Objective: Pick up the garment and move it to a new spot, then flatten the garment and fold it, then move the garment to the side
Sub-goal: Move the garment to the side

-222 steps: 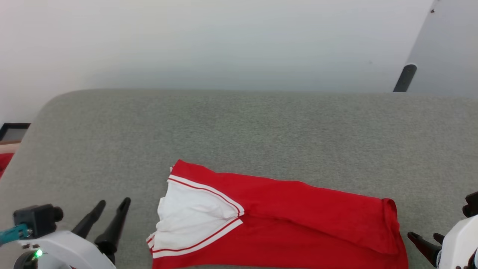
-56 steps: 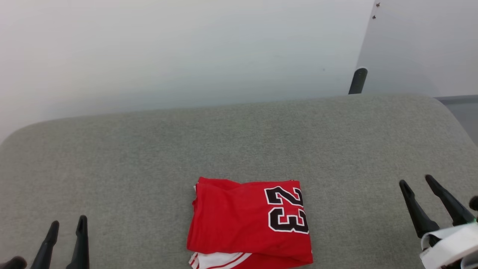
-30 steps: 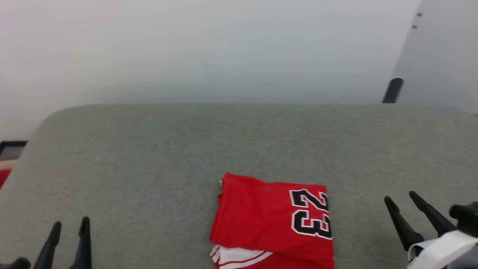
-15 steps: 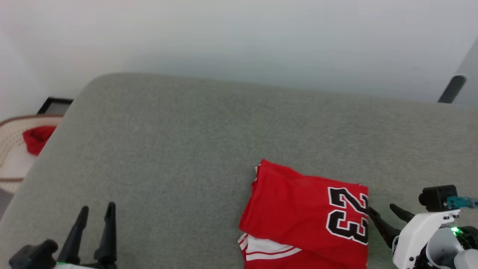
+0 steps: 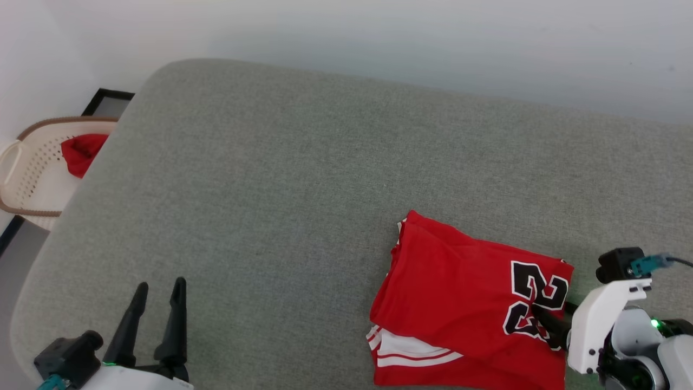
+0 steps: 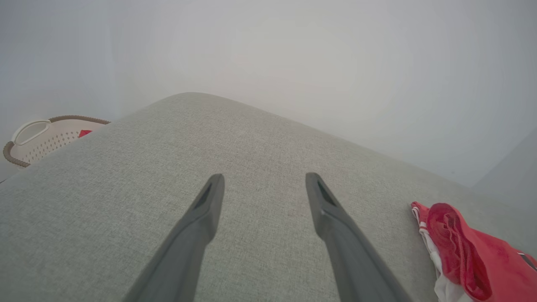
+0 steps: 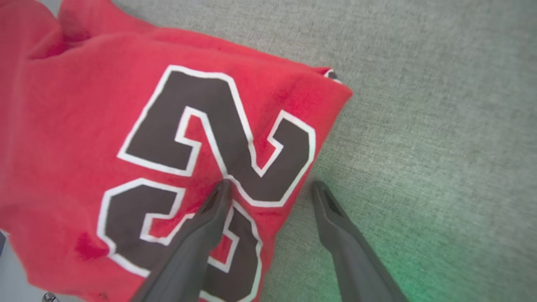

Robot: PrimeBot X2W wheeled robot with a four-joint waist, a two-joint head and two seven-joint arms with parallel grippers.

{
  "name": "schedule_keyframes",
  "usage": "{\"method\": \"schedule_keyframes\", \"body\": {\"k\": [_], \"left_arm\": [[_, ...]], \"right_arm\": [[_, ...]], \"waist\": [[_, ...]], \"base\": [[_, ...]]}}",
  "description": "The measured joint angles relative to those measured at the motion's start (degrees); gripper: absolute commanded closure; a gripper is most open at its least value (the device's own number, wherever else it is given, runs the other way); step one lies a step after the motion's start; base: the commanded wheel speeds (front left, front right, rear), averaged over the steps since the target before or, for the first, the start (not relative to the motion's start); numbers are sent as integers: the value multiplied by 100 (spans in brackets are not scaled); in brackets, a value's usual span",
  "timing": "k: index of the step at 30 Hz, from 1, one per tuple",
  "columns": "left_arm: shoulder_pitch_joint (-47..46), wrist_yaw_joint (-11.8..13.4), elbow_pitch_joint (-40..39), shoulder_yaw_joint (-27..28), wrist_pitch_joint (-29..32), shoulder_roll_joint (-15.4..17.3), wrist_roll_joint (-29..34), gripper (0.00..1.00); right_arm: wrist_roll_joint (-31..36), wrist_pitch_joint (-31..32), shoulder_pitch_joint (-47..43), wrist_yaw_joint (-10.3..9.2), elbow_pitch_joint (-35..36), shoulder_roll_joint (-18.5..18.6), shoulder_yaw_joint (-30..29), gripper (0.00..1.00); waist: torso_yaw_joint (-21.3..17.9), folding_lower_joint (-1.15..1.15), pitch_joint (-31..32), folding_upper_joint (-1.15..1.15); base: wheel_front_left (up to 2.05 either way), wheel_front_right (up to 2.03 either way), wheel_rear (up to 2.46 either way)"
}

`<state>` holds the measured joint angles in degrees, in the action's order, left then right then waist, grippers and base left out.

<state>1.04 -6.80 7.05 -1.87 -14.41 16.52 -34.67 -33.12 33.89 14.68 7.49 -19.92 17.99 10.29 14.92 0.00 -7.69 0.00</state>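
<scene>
1. On the grey cushion [image 5: 270,189], over toward the robot's right, the garment [image 5: 465,303] lies folded into a rough square. The "23" print faces up and white sleeve trim pokes out at the near edge.
2. What's new: half a second ago the right gripper [image 7: 272,184] sat just beside the shirt's right edge. Now it straddles that edge, spread wide, with one finger over the print and the other over bare cushion. It's not pinching anything yet.
3. The head camera also swung left, so the shirt itself hasn't really moved.
4. The left gripper [image 5: 161,284] hangs open over bare cushion, well apart from the shirt.
5. My read: the folding's done and the move to the side is just starting.
</scene>
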Motion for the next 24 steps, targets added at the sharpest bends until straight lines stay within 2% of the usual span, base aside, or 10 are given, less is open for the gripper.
{"method": "schedule_keyframes", "body": {"k": [1, 2, 3, 7, 12, 24], "left_arm": [[-3, 0, 14, 0, -13, -2, -2, 0], [-15, -2, 30, -2, -21, -3, -7, 0], [-24, -3, 41, -8, -23, -9, -7, 0], [-54, -25, 85, -7, -31, -16, -18, 0], [-53, -26, 102, 45, -47, -15, -11, 0], [-110, -34, 70, -75, -57, 11, 80, 0]], "right_arm": [[-5, 91, 33, 0, -1, -3, 15, 0], [-35, 175, 56, -3, 11, 2, 44, 26], [-76, 201, 86, -3, 9, 0, 30, 100], [-111, 246, 151, 1, 27, -80, 19, 100], [-55, 360, 230, 4, 137, -4, 69, 100], [-8, 635, 456, 3, 580, 676, 15, 100]], "waist": [[9, 0, -21, 0], [16, 0, -39, 0], [20, 0, -53, 0], [12, 0, -69, 0], [-75, 0, -33, 0], [-611, 0, 91, 0]], "base": [[0, 0, 0], [0, 0, 0], [0, 0, 0], [0, 0, 0], [0, 0, 0], [0, 0, 0]]}}
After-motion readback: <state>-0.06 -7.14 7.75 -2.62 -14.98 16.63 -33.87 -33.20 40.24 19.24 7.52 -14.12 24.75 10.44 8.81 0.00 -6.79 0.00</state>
